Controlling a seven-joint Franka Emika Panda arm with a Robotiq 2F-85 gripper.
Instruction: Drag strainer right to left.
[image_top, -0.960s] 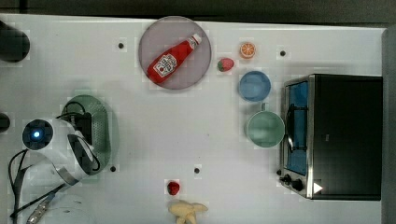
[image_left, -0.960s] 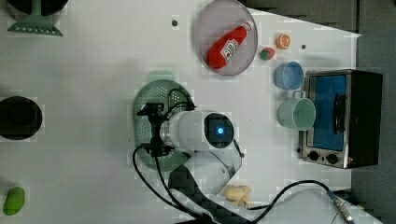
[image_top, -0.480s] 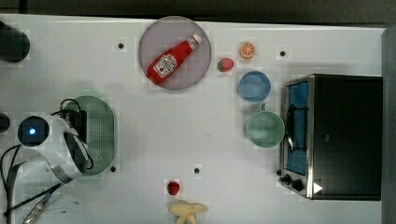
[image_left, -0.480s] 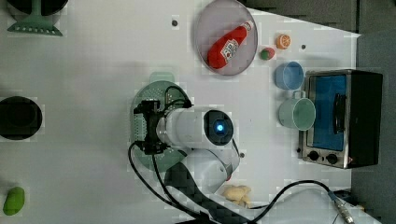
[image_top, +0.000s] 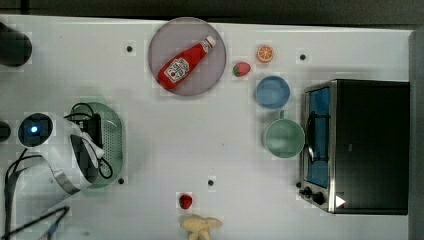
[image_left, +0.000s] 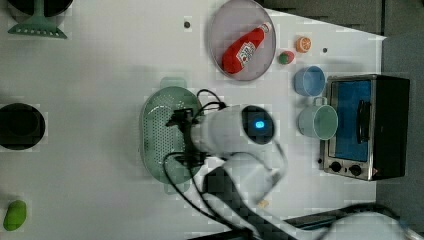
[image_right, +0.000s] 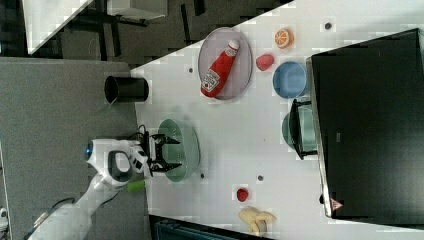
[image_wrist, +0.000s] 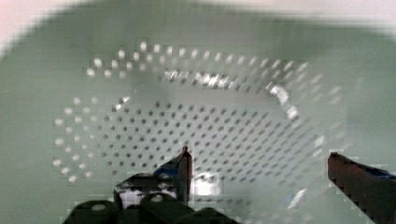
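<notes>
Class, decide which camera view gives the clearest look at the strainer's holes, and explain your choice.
The wrist view: the strainer is seen from close above, its dotted floor plain. In the left view the strainer is partly covered by the arm. In the top view and right view the holes are faint.

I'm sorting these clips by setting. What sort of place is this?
Likely a lab's mock kitchen tabletop: a white table with a toaster oven, a ketchup bottle on a plate, and a robot arm over a strainer.

The claw (image_right: 169, 153), fingers spread wide, sits over the strainer (image_right: 187, 142), near a black cup (image_right: 126, 89).
</notes>
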